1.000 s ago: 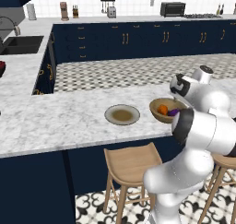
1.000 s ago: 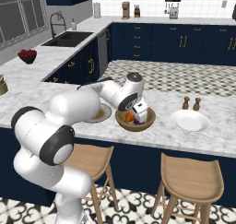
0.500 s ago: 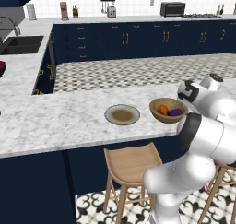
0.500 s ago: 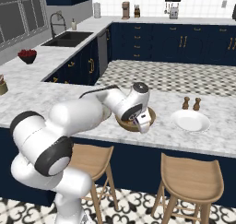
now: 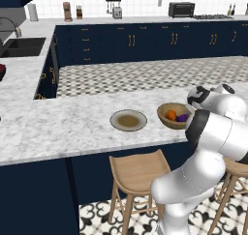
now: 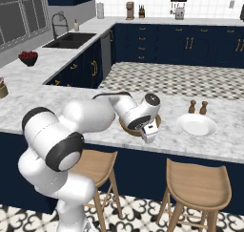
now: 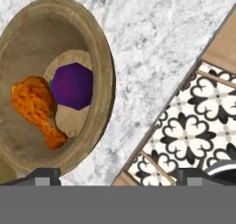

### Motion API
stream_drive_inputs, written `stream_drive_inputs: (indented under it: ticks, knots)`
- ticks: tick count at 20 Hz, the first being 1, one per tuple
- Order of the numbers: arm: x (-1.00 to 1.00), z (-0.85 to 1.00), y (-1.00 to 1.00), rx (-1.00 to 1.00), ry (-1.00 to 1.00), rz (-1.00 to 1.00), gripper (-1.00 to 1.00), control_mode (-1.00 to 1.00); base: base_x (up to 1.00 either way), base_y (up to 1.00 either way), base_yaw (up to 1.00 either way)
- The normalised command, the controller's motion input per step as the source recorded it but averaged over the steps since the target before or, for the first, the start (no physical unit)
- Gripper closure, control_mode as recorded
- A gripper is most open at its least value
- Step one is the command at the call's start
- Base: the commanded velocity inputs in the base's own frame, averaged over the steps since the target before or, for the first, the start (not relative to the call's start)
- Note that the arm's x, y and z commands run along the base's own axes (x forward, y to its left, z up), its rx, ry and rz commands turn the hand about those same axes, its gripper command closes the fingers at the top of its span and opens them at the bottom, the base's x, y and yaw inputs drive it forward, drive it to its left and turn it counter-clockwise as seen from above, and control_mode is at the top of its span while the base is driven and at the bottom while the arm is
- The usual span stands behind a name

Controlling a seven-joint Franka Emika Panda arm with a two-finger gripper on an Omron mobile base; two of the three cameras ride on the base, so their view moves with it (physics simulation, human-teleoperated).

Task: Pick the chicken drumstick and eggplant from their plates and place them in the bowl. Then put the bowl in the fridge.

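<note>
Bowl's loaded, fridge trip is next

Your gripper [image 6: 149, 132] hangs empty, jaws wide apart, over the counter [image 5: 72, 123] edge. The bowl [image 7: 99, 48] sits at its 9 o'clock, holding drumstick [image 7: 37, 108] and eggplant [image 7: 72, 85], so you're probably lining up a rim grab.

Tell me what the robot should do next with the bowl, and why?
Probably bring the open gripper down over the wooden bowl's rim and close. The chicken drumstick and eggplant already lie inside, so carrying the bowl to the fridge is what's left.

Base views flanking (hand close) bowl [image 7: 99, 57]
</note>
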Motion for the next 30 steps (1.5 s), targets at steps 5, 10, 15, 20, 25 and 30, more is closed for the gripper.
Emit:
stream_drive_inputs:
  ticks: [5,10,15,20,25,30]
  knots:
    - [0.25,-0.22,0.11,0.0,0.0,0.0,-1.0,-1.0,0.0,0.0,0.0]
    - [0.32,-0.3,0.17,0.0,0.02,0.0,-1.0,-1.0,0.0,0.0,0.0]
    - [0.32,-0.26,0.05,0.0,0.04,0.0,-1.0,-1.0,0.0,0.0,0.0]
    - [0.32,-0.12,0.0,0.0,0.01,0.0,-1.0,-1.0,0.0,0.0,0.0]
    - [0.05,-0.39,0.07,0.0,0.0,0.0,1.0,-1.0,0.0,0.0,0.0]
    - [0.07,-0.22,0.25,0.0,0.01,0.0,1.0,-1.0,0.0,0.0,0.0]
